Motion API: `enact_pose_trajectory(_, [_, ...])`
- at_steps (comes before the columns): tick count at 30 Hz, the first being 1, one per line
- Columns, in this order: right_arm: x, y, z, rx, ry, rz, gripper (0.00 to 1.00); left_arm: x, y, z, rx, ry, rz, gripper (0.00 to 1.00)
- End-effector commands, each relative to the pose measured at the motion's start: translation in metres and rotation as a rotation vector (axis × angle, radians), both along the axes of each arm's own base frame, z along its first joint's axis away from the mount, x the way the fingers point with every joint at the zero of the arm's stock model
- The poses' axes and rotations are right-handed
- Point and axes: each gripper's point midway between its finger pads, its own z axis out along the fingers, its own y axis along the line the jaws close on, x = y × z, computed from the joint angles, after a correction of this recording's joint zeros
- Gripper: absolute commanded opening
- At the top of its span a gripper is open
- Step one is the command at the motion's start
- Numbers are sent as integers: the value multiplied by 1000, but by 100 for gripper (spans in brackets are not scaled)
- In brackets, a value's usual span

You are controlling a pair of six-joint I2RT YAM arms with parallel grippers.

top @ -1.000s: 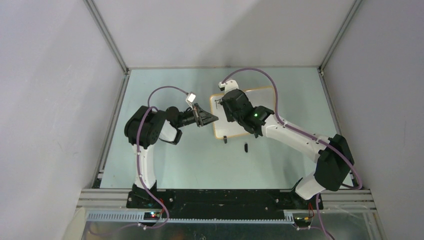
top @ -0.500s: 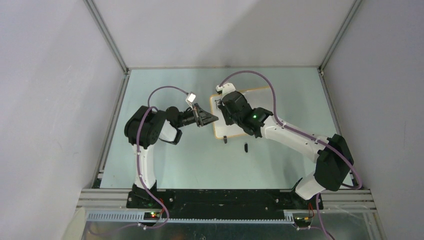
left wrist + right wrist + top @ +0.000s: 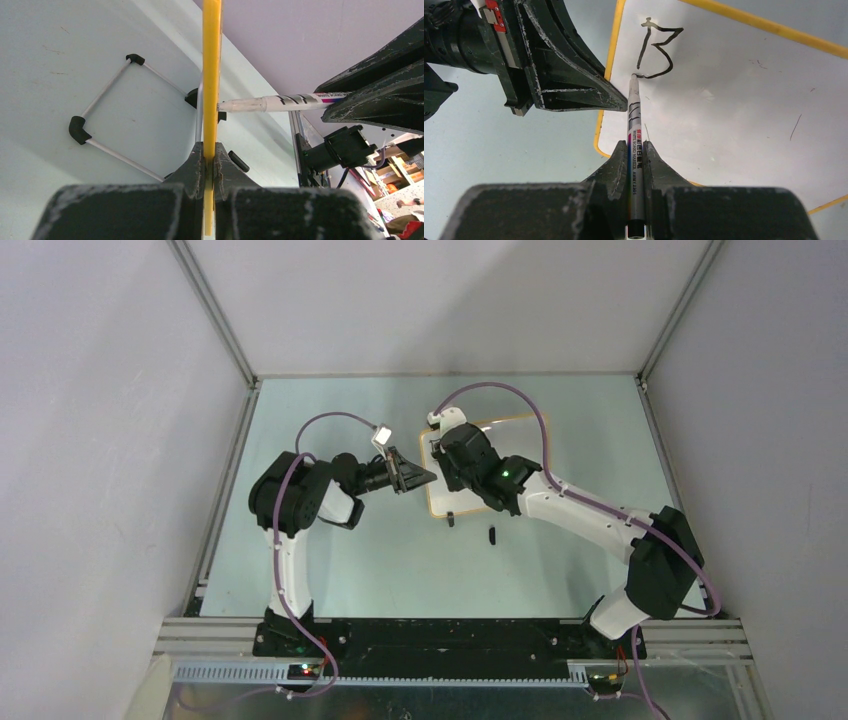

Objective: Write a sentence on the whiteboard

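Note:
The whiteboard point(image 3: 441, 498) is propped up on the table; its white face point(image 3: 734, 115) has a yellow frame. My left gripper point(image 3: 430, 477) is shut on the board's left frame edge point(image 3: 211, 75), pinched between its jaws point(image 3: 211, 155). My right gripper point(image 3: 634, 150) is shut on a whiteboard marker point(image 3: 634, 130) over the board's upper left corner point(image 3: 440, 448). The marker's tip touches the board at the lower stroke of the sentence point(image 3: 656, 52), which is a single black "B". The marker point(image 3: 280, 101) also shows in the left wrist view, meeting the board edge.
A black marker cap point(image 3: 492, 535) lies on the table just in front of the board, near a small black clip foot point(image 3: 451, 519). A wire stand with black corners point(image 3: 107, 90) sits behind the board. Grey enclosure walls surround the table point(image 3: 330, 570).
My right gripper with the marker has shifted a little to the left and down the board. The left gripper has stayed where it was, holding the frame.

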Motion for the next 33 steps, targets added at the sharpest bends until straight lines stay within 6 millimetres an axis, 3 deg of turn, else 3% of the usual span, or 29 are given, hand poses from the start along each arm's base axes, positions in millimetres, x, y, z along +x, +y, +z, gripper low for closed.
enact_pose_trajectory(1, [9,10,22,43,-53,5,0,-10,-4,12,-9,-73,-47,0])
enact_pose_trajectory(11, [-2,-14,56,121,-136,-13,0,-10,-4,12,-10,-74,-48,0])
enact_pose_trajectory(20, [6,-38,50,134,-120,-63,0,-10,-4,13,-9,-75,-46,0])
enact_pose_trajectory(33, [15,-42,49,126,-150,-95,0,-10,-4,12,-9,-74,-48,0])
